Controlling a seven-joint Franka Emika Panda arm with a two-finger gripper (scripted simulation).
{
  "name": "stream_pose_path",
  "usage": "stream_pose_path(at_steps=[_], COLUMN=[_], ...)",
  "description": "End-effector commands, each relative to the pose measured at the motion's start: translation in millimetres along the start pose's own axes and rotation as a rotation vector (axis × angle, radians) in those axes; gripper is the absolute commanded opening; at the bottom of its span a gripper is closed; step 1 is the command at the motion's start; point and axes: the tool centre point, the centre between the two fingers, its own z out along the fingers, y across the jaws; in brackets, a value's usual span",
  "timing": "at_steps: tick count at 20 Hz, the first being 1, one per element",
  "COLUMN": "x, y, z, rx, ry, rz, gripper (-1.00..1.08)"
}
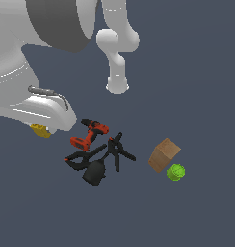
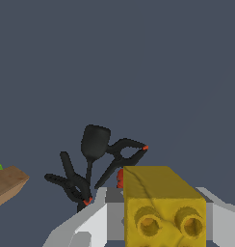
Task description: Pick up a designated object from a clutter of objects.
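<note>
- Yellow block (image 2: 163,205) is seen pinched between the gripper (image 2: 160,217) fingers in the wrist view, two round studs facing the cam; jaws are pressed against its sides.
- In the exterior view the block (image 1: 41,130) shows as a small yellow bit under the big white arm, at that view's left, well apart from the rest of the clutter.
- Whether the block is clear of the floor can't be told for sure; judged as lifted, since clutter sits lower and farther off in the wrist view.
- Clutter left behind: drill (image 1: 89,134), two black clamps (image 1: 97,155), black jug (image 1: 94,172) bunched near centre; brown box (image 1: 164,154) and green ball (image 1: 176,172) touching or just beside each other at the exterior view's right.
- Step judged: grasp made, lift/hold phase in hand; task approx. done if the grip holds.
- Next move calls for: block to be raised straight up w/ steady squeeze, no sideways swing toward the drill.
- Risk judged: small smooth block could slip or twist btw. the fingers if the squeeze is eased.
</note>
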Motion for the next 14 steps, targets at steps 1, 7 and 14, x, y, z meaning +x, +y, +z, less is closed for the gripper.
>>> stream_pose_path(at_steps=[1,7,14], x=[-3.6,-7.2,-7.3], y=[-0.3,-1.4,-1.8], z=[-21.2,-52.7,-63.0], rx=[0.0,-0.001,0.0], ry=[-0.001,-0.001,-0.001], rz=[0.0,0.0,-0.001], gripper=[-1.0,-1.0,-1.0])
